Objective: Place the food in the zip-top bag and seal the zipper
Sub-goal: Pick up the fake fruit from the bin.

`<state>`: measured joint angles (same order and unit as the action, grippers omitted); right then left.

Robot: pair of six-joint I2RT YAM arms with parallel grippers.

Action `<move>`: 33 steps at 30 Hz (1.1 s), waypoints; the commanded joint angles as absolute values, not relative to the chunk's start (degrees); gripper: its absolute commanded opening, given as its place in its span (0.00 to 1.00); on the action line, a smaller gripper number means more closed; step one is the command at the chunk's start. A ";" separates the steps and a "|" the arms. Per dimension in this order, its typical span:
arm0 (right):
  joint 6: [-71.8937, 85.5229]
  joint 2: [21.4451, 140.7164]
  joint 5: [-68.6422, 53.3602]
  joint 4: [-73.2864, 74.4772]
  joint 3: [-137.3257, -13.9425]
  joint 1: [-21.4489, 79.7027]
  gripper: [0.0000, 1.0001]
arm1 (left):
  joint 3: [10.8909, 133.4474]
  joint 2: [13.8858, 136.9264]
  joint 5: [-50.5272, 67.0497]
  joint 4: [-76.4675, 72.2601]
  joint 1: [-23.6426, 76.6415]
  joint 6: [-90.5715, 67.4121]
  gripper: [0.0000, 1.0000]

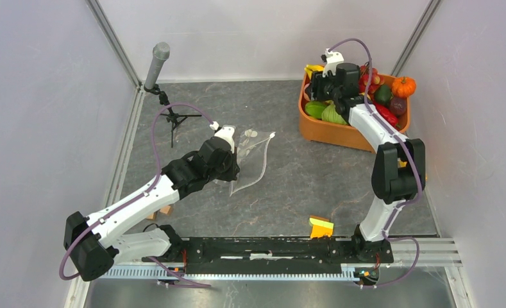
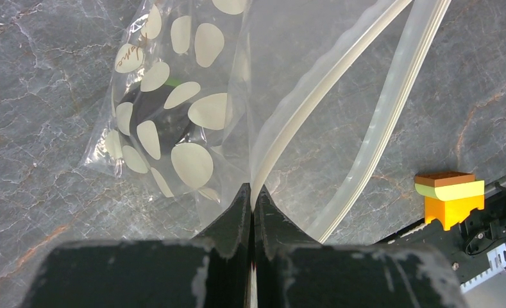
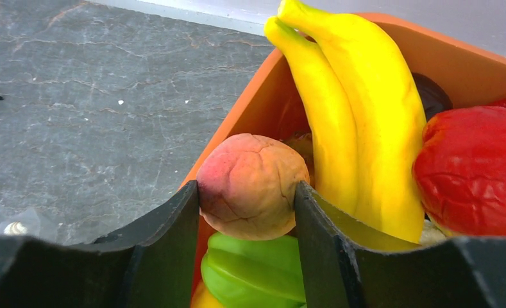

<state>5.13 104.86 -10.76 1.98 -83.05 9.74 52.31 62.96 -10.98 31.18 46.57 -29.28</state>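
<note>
My left gripper [image 2: 252, 192] [image 1: 235, 168] is shut on the rim of the clear dotted zip-top bag [image 2: 173, 115] [image 1: 253, 160], held up off the table at mid-left. The bag's mouth gapes, its two white zipper strips [image 2: 314, 96] apart. A dark round food piece [image 2: 149, 115] lies inside the bag. My right gripper [image 3: 247, 199] [image 1: 330, 86] is over the orange tub [image 1: 340, 133] at the far right. It is shut on a peach-coloured round fruit [image 3: 250, 183]. Yellow bananas [image 3: 359, 122], a red piece [image 3: 474, 167] and a green piece [image 3: 256, 269] lie around it.
The tub also holds an orange pumpkin [image 1: 403, 86], a maroon piece [image 1: 397, 106] and green pieces [image 1: 324, 112]. A small tripod with a grey microphone [image 1: 159, 64] stands at the far left. An orange-yellow block [image 1: 321, 226] sits by the base rail [image 1: 269, 247].
</note>
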 commanded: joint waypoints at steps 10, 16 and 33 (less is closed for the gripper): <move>8.75 87.27 -14.59 -4.25 -65.85 10.42 0.42 | 53.74 62.79 -9.59 30.67 46.23 -28.56 0.04; 6.81 88.55 -13.71 -0.17 -66.06 10.32 0.51 | 54.32 63.76 -8.60 30.67 46.22 -28.47 0.04; 6.53 95.74 -17.03 2.44 -71.71 10.37 0.63 | 53.36 63.30 -9.35 30.67 46.22 -28.65 0.03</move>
